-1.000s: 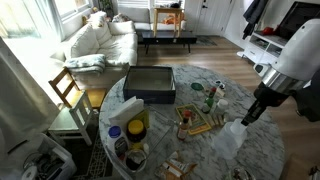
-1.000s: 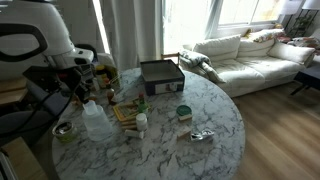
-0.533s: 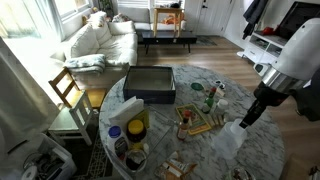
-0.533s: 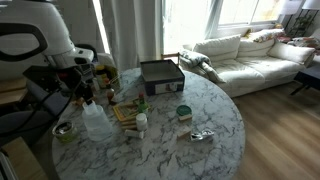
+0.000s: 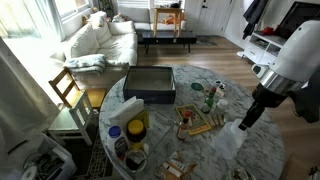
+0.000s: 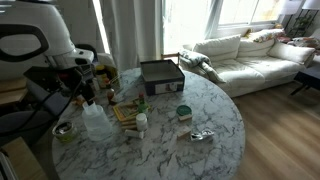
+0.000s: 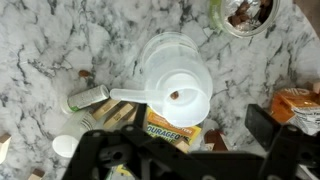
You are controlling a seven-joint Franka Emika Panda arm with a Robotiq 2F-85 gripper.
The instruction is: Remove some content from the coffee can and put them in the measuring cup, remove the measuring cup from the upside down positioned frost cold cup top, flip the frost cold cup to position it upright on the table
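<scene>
The frost cold cup stands upside down on the marble table, seen from above in the wrist view and also in both exterior views. A white measuring cup rests on its top with the handle pointing left and one small brown piece inside. The coffee can, open with brown contents, sits at the upper right of the wrist view. My gripper hovers open just above the measuring cup, holding nothing; its dark fingers flank the cup. In both exterior views the gripper hangs over the cup.
A dark rectangular tray lies at the table's far side. Snack packets, an orange packet, a small jar and a white lid crowd round the cup. A green bottle and a yellow can stand nearby.
The jaws have opened wide above the measuring cup. The arm has barely moved, and the cups have stayed in place.
</scene>
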